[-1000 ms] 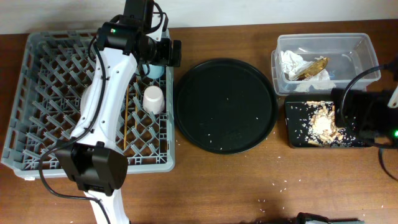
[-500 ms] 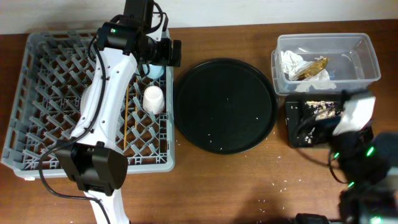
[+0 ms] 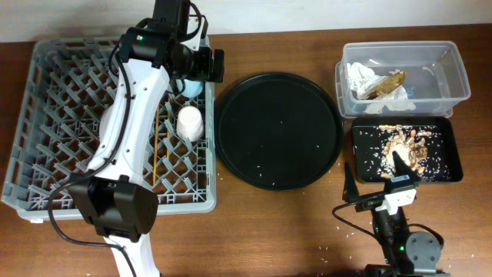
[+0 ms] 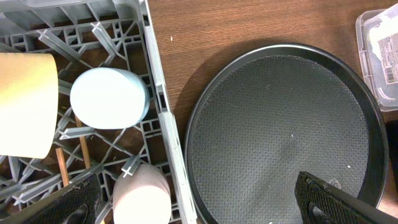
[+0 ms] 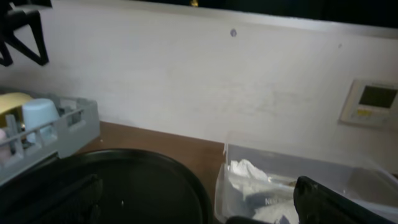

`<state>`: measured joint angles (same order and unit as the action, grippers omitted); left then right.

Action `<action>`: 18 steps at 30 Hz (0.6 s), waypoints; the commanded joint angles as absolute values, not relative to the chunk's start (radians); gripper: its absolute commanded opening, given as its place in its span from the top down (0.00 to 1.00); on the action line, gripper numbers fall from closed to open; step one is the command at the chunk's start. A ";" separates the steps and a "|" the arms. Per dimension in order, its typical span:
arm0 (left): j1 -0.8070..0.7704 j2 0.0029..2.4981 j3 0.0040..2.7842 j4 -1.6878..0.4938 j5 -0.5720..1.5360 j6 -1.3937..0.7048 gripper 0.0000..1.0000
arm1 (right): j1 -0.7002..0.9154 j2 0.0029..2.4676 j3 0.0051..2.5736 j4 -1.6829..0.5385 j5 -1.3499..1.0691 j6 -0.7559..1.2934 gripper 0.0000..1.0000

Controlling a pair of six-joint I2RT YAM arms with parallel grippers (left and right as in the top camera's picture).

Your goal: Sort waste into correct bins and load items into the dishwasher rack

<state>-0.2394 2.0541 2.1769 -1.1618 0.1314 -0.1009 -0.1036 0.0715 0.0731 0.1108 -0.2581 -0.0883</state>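
The grey dishwasher rack (image 3: 46, 115) holds a light-blue cup (image 3: 191, 87), a pink cup (image 3: 190, 123) and wooden chopsticks (image 3: 156, 146). My left gripper (image 3: 209, 66) hangs open and empty above the rack's right rim. Its wrist view looks down on the blue cup (image 4: 109, 98), the pink cup (image 4: 140, 196) and a yellow bowl (image 4: 25, 102). White napkins (image 3: 361, 77) and a gold wrapper (image 3: 384, 83) lie in the clear tub (image 3: 442, 65). Food scraps (image 3: 403, 146) lie in the black rectangular tray (image 3: 450, 165). My right gripper (image 3: 377, 181) stands open and empty in front of that tray.
A large round black tray (image 3: 278, 129) with a few crumbs lies between the rack and the bins. Rice-like crumbs dot the brown table (image 3: 292, 223) near the front. The right wrist view faces the back wall (image 5: 186, 81) over the round tray (image 5: 143, 180) and tub (image 5: 298, 180).
My right arm has drawn back from over the black rectangular tray to the table's front edge, uncovering the food scraps. The left arm has not moved.
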 commanded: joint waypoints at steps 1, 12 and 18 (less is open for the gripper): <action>-0.237 2.046 2.197 -1.161 0.135 -0.096 0.01 | -0.096 0.023 0.020 0.113 -0.211 -0.086 0.02; -0.237 2.046 2.197 -1.161 0.135 -0.096 0.01 | -0.096 0.004 0.006 -0.069 -0.119 -0.086 0.01; -0.237 2.046 2.197 -1.161 0.135 -0.096 0.01 | -0.097 0.004 0.006 -0.068 -0.119 -0.086 0.02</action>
